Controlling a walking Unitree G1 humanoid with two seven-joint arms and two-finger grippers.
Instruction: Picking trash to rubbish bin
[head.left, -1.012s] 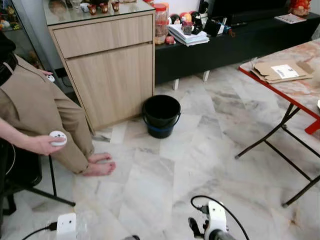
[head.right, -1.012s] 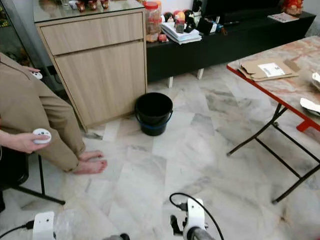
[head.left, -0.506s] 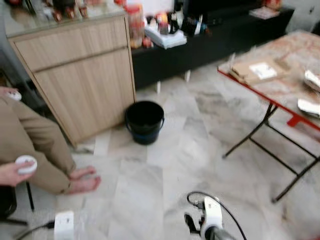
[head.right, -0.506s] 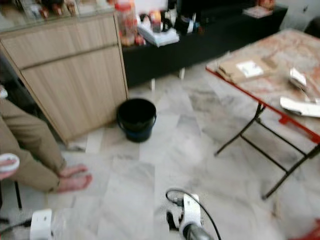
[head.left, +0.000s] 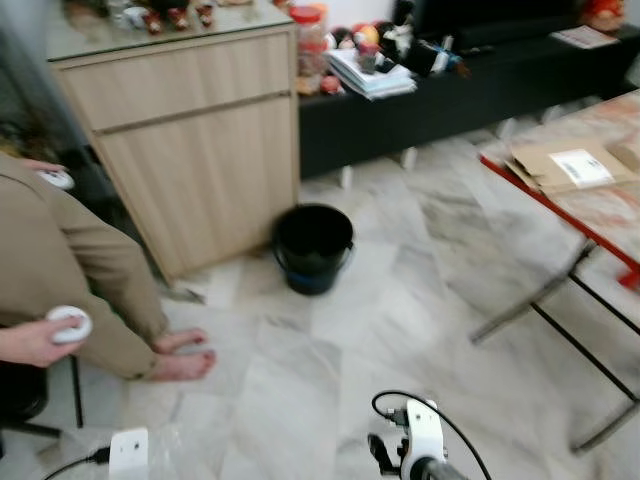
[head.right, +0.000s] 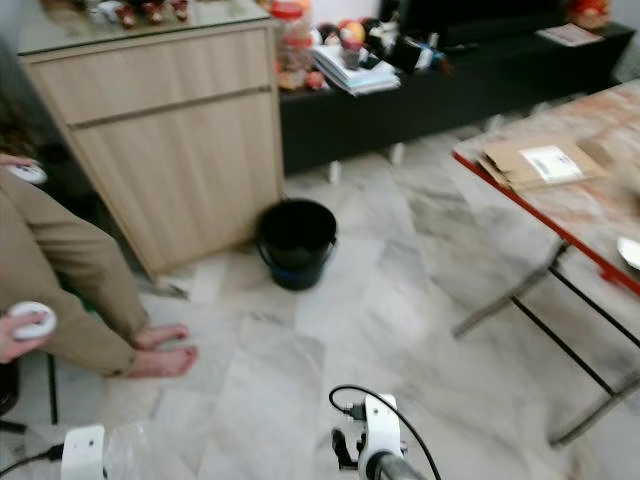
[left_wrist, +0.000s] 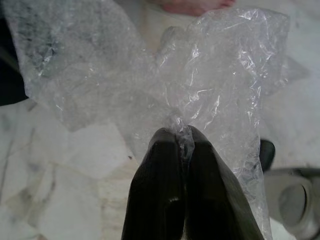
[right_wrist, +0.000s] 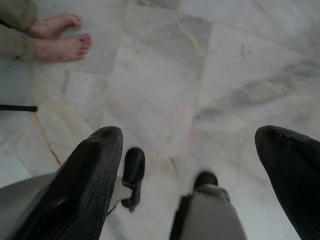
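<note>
Clear crumpled plastic wrap (left_wrist: 200, 95) is what your left gripper (left_wrist: 183, 142) is pinching, fingers closed tight on it. Your right gripper (right_wrist: 190, 150) is hanging wide open over the marble floor (right_wrist: 165, 85), gripping nothing. From the head, you're seeing the black bucket (head.left: 313, 245) beside the wooden cabinet (head.left: 190, 130), near a seated person's feet (head.left: 180, 355).

Bare marble floor (head.left: 330, 340) lies open up to the bin (head.left: 313, 246). Cabinet (head.left: 190, 140) stands behind it, person's feet (head.left: 180, 355) left, table legs (head.left: 560, 310) right.
</note>
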